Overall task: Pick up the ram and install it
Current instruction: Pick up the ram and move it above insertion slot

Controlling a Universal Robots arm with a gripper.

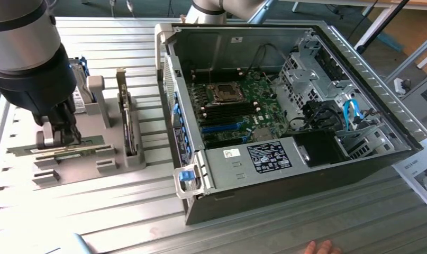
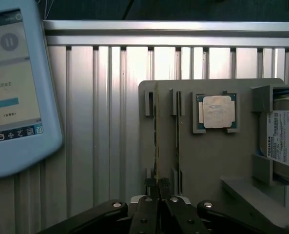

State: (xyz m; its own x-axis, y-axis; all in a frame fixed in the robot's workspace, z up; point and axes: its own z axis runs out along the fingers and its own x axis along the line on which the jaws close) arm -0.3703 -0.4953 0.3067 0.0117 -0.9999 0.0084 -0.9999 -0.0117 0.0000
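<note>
Wrist view: jaws low over the grey holder (image 2: 207,161)
Jaws: clamped on the middle of the ram (image 2: 156,127)
Ram: held on edge above its slot

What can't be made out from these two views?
- ram: edge-on in the wrist view, so its chip face is hidden; the pincer is closed on it.
- hard drive: cut off by the wrist view's edge.
- hand: just fingertips, cut off by the exterior view's bottom edge.
</note>
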